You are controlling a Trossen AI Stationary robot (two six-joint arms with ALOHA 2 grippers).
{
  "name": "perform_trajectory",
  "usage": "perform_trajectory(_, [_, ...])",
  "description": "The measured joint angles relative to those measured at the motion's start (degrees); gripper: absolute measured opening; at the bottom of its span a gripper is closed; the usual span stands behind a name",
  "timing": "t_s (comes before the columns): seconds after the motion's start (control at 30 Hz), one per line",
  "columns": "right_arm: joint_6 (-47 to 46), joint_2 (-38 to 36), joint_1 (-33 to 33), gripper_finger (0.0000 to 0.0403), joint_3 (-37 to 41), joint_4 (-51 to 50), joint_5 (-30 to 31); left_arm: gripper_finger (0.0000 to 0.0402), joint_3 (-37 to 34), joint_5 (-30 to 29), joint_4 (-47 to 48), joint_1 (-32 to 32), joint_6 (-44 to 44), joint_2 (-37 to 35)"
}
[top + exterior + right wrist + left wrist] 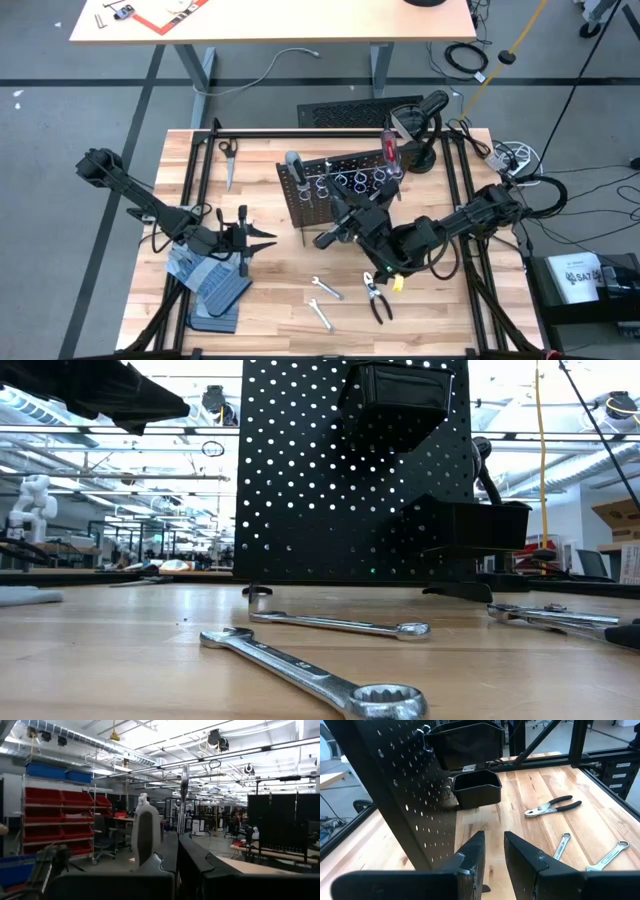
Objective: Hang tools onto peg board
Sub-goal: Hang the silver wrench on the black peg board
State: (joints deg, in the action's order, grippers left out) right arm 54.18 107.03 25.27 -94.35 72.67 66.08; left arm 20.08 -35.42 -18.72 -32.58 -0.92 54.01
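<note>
A: Progress on the board (335,185)?

B: Partly loaded. High view shows the red screwdriver (389,147) and grey screwdriver (294,166) already standing up in it, at opposite ends of the ring row (352,181).

A: What's left?

B: Two wrenches (322,302) and the pliers (377,297) lie flat on the table (270,300), in front of the board. Low view has the wrenches close to the camera, the board upright behind them.

A: Left gripper (243,237)?

B: To the left of the board, over the gloves (205,282), just beside the board's left edge. Fingers (470,860) set narrow, a slim gap between them, nothing in it. Its wrist view looks along the board's face to the bins (476,787), pliers and wrenches beyond.

A: Right gripper (345,228)?

B: In front of the board, high above the table, fingers fully closed. Right wrist view shows a thin silver shaft standing up past the fingertips. Can't tell whether it's gripped or what it is. So closed, load unclear.

A: Estimate?

B: I'd judge under half done: two tools hung, three still on the table.
</note>
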Motion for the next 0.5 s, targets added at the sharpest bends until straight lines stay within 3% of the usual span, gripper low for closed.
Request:
perform_trajectory(0.23, [-2.81,-0.01,-1.68,0.0000,2.02,3.11,-0.89,0.0082,0.00,0.00,-0.02,0.00,1.28,-0.01])
perform_trajectory(0.5, [-6.75,-0.01,-2.14,0.0000,2.04,-0.01,-1.46,0.0082,0.00,-0.17,0.00,0.04,1.32,-0.01])
